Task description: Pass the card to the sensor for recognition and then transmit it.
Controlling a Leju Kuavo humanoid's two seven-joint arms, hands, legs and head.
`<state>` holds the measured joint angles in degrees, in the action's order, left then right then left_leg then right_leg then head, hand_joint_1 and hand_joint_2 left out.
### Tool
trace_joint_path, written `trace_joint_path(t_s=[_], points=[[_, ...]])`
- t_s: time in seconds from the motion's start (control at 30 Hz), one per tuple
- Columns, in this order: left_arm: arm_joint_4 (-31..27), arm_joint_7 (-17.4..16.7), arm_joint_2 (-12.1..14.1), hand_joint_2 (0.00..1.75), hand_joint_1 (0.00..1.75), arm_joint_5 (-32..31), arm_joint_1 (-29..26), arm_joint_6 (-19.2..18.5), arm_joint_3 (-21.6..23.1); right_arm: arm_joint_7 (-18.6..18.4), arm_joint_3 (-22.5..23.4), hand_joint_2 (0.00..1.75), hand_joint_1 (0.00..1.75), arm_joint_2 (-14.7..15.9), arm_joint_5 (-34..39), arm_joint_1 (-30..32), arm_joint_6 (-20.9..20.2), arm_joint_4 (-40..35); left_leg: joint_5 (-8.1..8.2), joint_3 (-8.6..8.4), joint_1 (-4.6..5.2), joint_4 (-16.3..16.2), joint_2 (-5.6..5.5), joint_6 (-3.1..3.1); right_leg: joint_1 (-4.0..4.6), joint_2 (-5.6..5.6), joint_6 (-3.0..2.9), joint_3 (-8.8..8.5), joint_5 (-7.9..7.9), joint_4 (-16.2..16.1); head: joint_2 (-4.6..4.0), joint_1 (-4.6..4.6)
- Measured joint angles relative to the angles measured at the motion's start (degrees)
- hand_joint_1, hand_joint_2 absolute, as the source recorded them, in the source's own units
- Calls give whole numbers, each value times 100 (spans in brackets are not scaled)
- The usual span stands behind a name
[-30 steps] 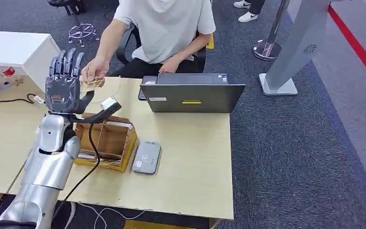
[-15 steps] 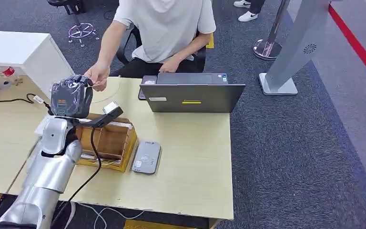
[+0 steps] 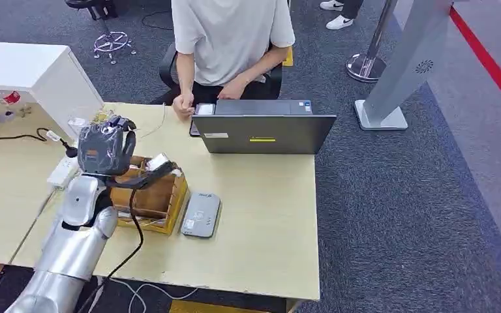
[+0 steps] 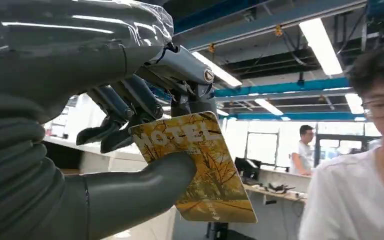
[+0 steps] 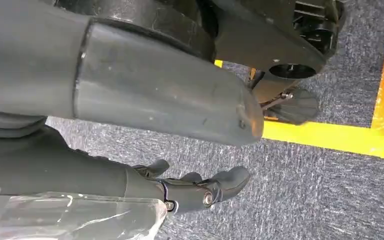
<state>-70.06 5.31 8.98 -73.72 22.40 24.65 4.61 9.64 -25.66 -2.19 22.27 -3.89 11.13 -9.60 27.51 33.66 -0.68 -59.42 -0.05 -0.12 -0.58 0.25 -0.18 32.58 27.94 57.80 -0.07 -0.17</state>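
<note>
Left hand [image 4: 130, 135] pinching the card [image 4: 197, 167] between thumb and fingers, thumb across it from one edge to about the middle, most of the card sticking out free. Card printed yellow, "MOTEL" visible. In head view left hand [image 3: 106, 145] raised above the wooden box [image 3: 150, 195], card hidden there behind the fingers. Right hand [image 5: 195, 192] hanging by the floor, fingers loosely curled, nothing in it.

Reader [image 3: 201, 214] flat on the table [image 3: 261, 215], just beside the box on its far side from the arm. Cable [image 3: 127, 241] draped from the wrist down past the box edge. Person [image 3: 231, 39] seated across behind the laptop [image 3: 261, 132], one hand [image 3: 182, 103] at the table edge, apart from the robot.

Risks, judged from here:
- Most of the card outside the pinch: any twist of the wrist on the way down likely to lever the card out. Drop into a box compartment = hard recovery.
- Path to the reader crosses the box: low swing likely to clip the rim with card or fingers.
- Card tilted in the grip: probably meets the reader edge-on, possibly no read.
- Cable close to the box corner: snag possible as the arm reaches out.
- Handover after: free end needs to face the person, else a fumble.
</note>
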Motion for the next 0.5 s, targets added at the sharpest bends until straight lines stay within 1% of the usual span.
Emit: trace_joint_path(t_s=[0.07,0.13,0.23,0.3,0.37,0.43,0.5], points=[[-363,79,-94,175,175,-107,-229,-68,238,13,0,0,0,0,42,1,0,0,2,1,3,0,-1,2,-2,-1,2,0,1,-1,0,0],[-687,79,-146,175,175,-207,-412,-203,525,30,0,0,0,-2,50,1,0,0,2,3,3,0,-1,3,-3,-2,3,0,2,-2,0,2],[-1020,83,-223,175,175,-326,-577,-360,935,92,0,0,0,-7,83,0,0,0,3,3,4,0,-1,3,-4,-1,3,0,2,-2,0,-2],[-1169,41,-275,175,175,-369,-642,-538,1181,122,0,0,0,-9,111,4,0,0,3,2,4,0,-2,4,-6,-3,3,0,2,-2,0,0],[-1237,-53,-293,175,175,-347,-668,-864,1434,133,0,0,0,-11,144,1,0,0,2,2,4,0,-3,3,-10,-4,3,0,2,-1,0,0],[-1237,-217,-308,175,175,-361,-682,-1133,1670,140,4,0,0,-11,173,2,4,0,2,2,3,0,-3,3,-10,-4,2,0,1,0,0,0],[-1234,-348,-317,175,175,-424,-690,-1237,1827,138,7,0,0,-11,203,5,11,0,2,0,3,0,-1,3,-9,-2,2,0,1,1,0,0]])
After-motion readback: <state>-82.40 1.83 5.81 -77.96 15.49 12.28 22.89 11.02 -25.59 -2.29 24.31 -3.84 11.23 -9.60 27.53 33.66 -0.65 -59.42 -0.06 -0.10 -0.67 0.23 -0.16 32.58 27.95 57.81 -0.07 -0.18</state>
